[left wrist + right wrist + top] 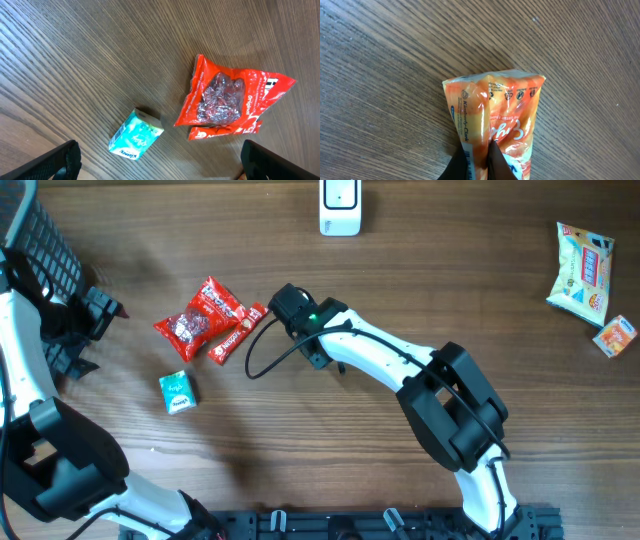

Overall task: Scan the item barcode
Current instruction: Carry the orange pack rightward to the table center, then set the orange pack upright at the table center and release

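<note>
An orange plastic tissue packet [492, 107] lies on the wooden table, and my right gripper [481, 156] is shut on a pinched fold of it. Blue barcode lines [468, 159] show on the packet beside the left finger. In the overhead view the right gripper [293, 308] sits mid-table and covers the packet. The white scanner [340, 206] stands at the table's far edge. My left gripper [160, 167] is open with nothing between its fingers, hovering near a teal tissue pack [136, 134]. From overhead the left gripper [97, 317] is at the far left.
A red snack bag [200, 319] and a red bar [238, 333] lie just left of the right gripper. The teal tissue pack [178, 392] is nearer the front. A pale snack bag [582, 270] and a small orange pack [614, 336] lie at the right edge.
</note>
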Action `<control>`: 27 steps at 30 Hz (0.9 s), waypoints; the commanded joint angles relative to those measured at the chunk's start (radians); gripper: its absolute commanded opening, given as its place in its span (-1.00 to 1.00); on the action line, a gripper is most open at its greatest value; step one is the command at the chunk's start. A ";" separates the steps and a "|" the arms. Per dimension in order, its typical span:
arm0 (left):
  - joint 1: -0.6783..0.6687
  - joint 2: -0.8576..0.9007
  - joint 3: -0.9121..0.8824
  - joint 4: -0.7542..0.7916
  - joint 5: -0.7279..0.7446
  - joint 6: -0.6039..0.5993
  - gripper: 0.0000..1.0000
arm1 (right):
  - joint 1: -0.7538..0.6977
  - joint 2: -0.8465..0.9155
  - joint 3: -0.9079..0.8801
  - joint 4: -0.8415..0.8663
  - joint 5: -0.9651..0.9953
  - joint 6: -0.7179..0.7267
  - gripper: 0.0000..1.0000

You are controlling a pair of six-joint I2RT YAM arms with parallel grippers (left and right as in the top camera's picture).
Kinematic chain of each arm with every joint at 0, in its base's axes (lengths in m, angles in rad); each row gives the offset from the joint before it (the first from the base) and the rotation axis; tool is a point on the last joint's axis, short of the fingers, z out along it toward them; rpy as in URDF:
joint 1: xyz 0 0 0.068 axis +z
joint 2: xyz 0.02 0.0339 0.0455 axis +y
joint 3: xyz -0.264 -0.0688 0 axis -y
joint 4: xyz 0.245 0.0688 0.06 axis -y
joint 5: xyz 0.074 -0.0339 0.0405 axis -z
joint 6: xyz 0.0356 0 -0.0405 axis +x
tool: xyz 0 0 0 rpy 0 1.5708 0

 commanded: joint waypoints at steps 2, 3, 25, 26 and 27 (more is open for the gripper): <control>0.018 -0.004 0.008 0.000 0.001 -0.024 1.00 | -0.003 -0.010 0.039 -0.034 -0.045 0.080 -0.92; 0.018 -0.004 0.008 0.000 0.001 -0.024 1.00 | -0.008 -0.015 0.059 -0.051 -0.048 0.085 -0.92; 0.018 -0.004 0.008 0.000 0.002 -0.024 1.00 | -0.417 0.013 0.005 -0.054 -0.985 0.124 -0.91; 0.018 -0.004 0.008 0.000 0.002 -0.024 1.00 | -0.429 0.016 -0.008 -0.037 -1.002 0.143 -0.91; 0.018 -0.004 0.008 0.000 0.001 -0.024 1.00 | -0.443 0.018 -0.018 -0.022 -1.012 0.161 -0.84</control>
